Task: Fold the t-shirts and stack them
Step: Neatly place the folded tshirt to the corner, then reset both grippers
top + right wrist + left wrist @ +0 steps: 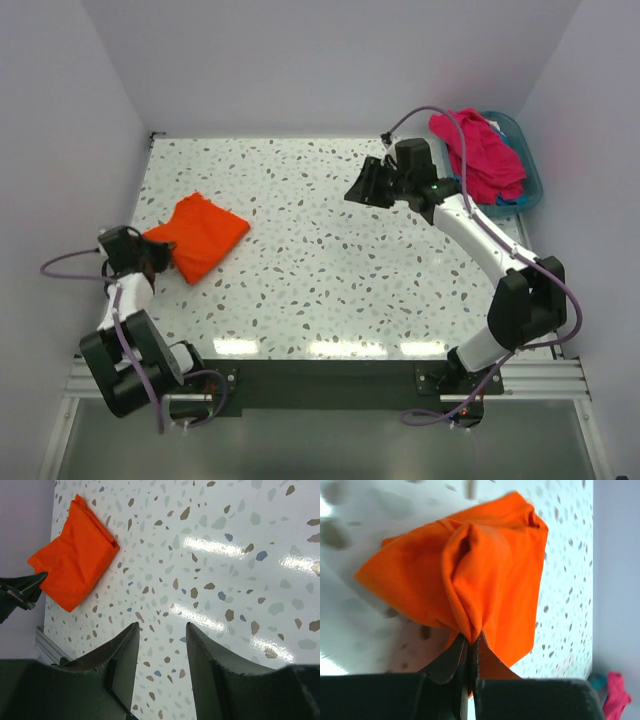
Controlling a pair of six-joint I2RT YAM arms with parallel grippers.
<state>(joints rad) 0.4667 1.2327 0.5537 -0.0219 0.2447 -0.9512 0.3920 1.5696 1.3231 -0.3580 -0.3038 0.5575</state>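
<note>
A: What does the left wrist view give on the left gripper (470,642)?

B: Its jaws are clamped together on a pinched ridge of the orange shirt (485,565). The cloth bunches into a fold right at the tips and fans out beyond them over the table (560,540).

A: And the top view?

B: There the grip itself is too small to read. It shows instead that the gripper sits at the shirt's left corner. The shirt lies as a folded bundle on the left part of the table.

A: The right gripper (162,627)?

B: Its own camera shows the jaws apart with nothing between them, only speckled table below. The orange shirt is well apart from it, at the upper left of that view, with the left gripper's dark tip at the shirt's edge.

A: Anything only the top view has?

B: It places the right gripper over the far right part of the table. To the right of it the pink shirt (480,150) is heaped in the basket (530,175) at the far right corner, spilling over the rim. The left wrist view catches only a sliver of that pink at its lower right.
</note>
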